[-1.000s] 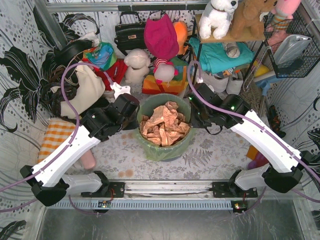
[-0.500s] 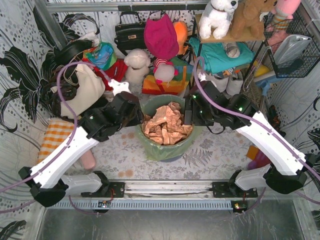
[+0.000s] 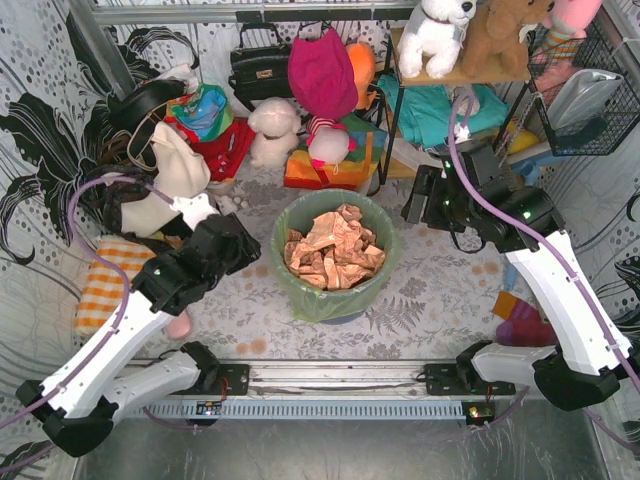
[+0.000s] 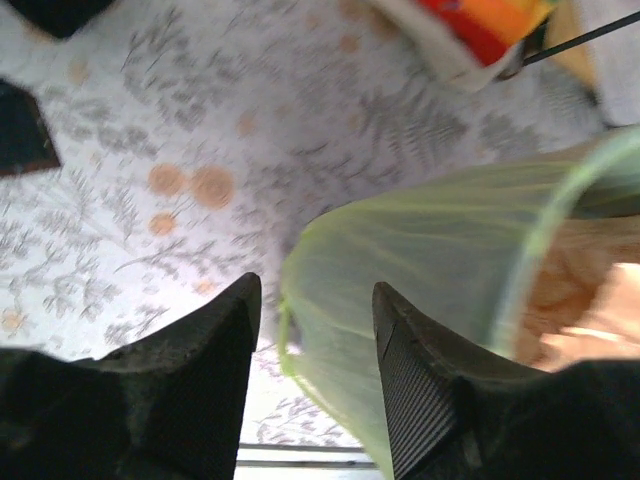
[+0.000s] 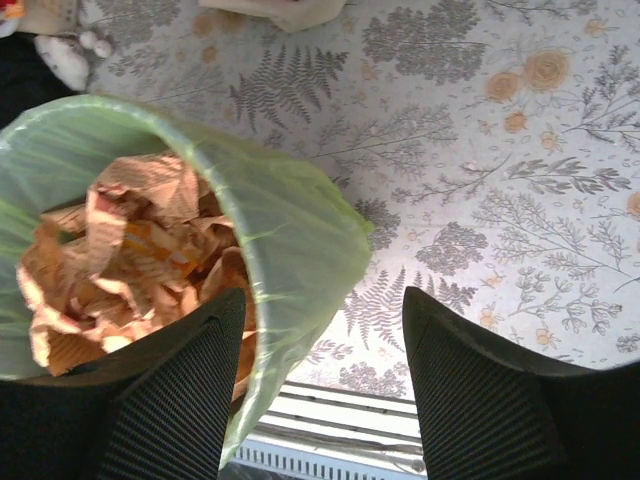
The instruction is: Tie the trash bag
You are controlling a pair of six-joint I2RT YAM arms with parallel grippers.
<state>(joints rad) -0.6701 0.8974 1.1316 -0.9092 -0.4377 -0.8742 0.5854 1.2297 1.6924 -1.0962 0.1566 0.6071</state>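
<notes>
The trash bag (image 3: pixel 335 300), thin light-green plastic, stands upright mid-table with its mouth open and crumpled brown paper (image 3: pixel 332 250) filling it. My left gripper (image 3: pixel 245 243) hangs open just left of the bag, apart from it. In the left wrist view the bag's wall (image 4: pixel 430 250) lies beyond the left gripper (image 4: pixel 315 320), and nothing is between the fingers (image 4: pixel 205 380). My right gripper (image 3: pixel 415 205) is open, above and to the right of the rim. In the right wrist view the bag (image 5: pixel 290 220) and paper (image 5: pixel 130 250) lie below the right gripper (image 5: pixel 325 320), untouched.
Soft toys (image 3: pixel 272 130), a black handbag (image 3: pixel 260 65) and a shelf (image 3: pixel 450 80) with folded cloth crowd the back. An orange checked cloth (image 3: pixel 110 275) lies at the left. A metal rail (image 3: pixel 330 378) runs along the near edge.
Both grippers have opened and drawn away from the bag's rim: the left sideways to the left, the right up and to the far right. The bag stays in place.
</notes>
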